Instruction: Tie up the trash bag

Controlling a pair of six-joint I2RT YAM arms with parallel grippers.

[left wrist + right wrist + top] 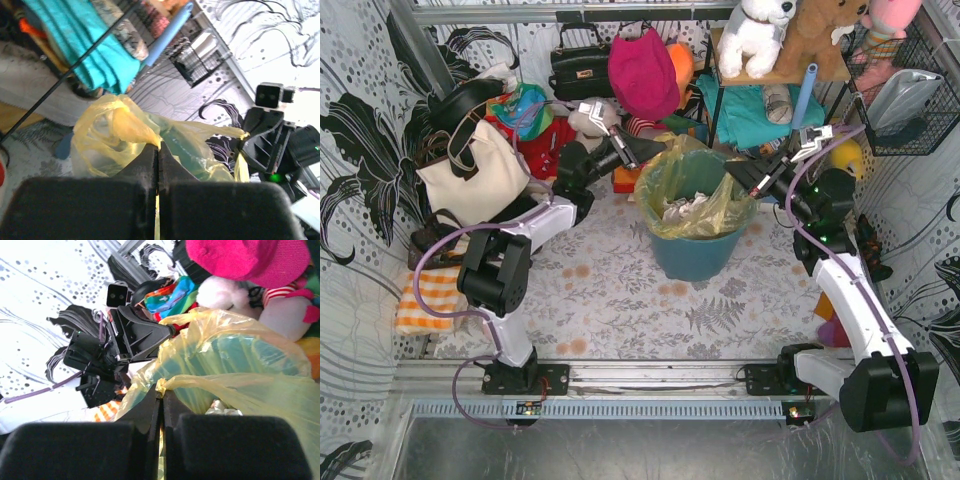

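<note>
The trash bag (672,190) is thin yellow-green plastic lining a teal bin (695,255), with crumpled white paper (682,212) inside. My left gripper (655,150) is shut on the bag's left rim, which shows bunched between the jaws in the left wrist view (158,147). My right gripper (740,176) is shut on the bag's right rim, pinched at the tips in the right wrist view (161,390). Both hold the rim raised above the bin. The bag also shows in both wrist views (110,135) (240,365).
A cream tote bag (470,175) stands at the left, a black handbag (582,68) and pink hat (642,72) at the back. A shelf with plush toys (760,35) and teal cloth (750,110) is behind the bin. A wire basket (905,90) hangs right. An orange striped cloth (425,300) lies left.
</note>
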